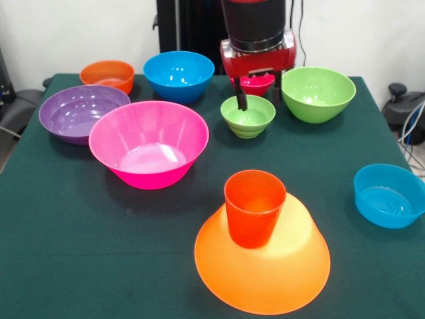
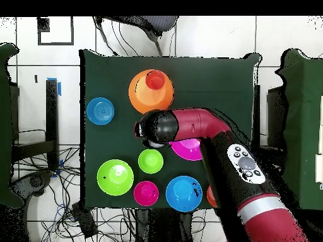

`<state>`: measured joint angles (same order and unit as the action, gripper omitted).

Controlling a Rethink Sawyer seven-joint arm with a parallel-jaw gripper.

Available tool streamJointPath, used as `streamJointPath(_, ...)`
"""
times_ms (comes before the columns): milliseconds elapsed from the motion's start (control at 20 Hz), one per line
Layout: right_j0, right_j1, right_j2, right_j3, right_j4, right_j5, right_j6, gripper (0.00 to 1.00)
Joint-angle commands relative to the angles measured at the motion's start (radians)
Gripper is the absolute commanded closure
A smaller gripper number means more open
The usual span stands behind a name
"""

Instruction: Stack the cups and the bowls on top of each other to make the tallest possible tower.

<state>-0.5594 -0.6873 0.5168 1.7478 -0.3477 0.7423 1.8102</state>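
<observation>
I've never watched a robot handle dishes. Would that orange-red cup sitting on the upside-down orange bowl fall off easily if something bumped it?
Probably yes. The cup is taller than wide and stands on its narrower end, so a sideways bump could tip it. It looks like thin, glossy plastic, so likely light and a bit slippery. It rests on the small flat top of the orange bowl, with sloping sides all around.

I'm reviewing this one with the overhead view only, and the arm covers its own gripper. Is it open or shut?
Observer: Open. In the front view the gripper hangs with its fingers apart and nothing held.
Operator: Is there any bowl I can't see?
Observer: Yes, a purple bowl, mouth up, beside the large pink bowl.
Operator: How does the cup stand on the tower?
Observer: The cup stands mouth up on the upturned orange bowl.
</observation>
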Motion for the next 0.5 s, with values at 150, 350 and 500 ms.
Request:
streamJointPath(150, 0.077, 0.108, -0.108, -0.088, -0.063, 0.051, 0.057, 0.00)
streamJointPath(350, 0.077, 0.102, -0.125, -0.080, -0.057, 0.049, 0.044, 0.00)
streamJointPath(500, 0.078, 0.108, -0.144, -0.081, -0.064, 0.049, 0.035, 0.00)
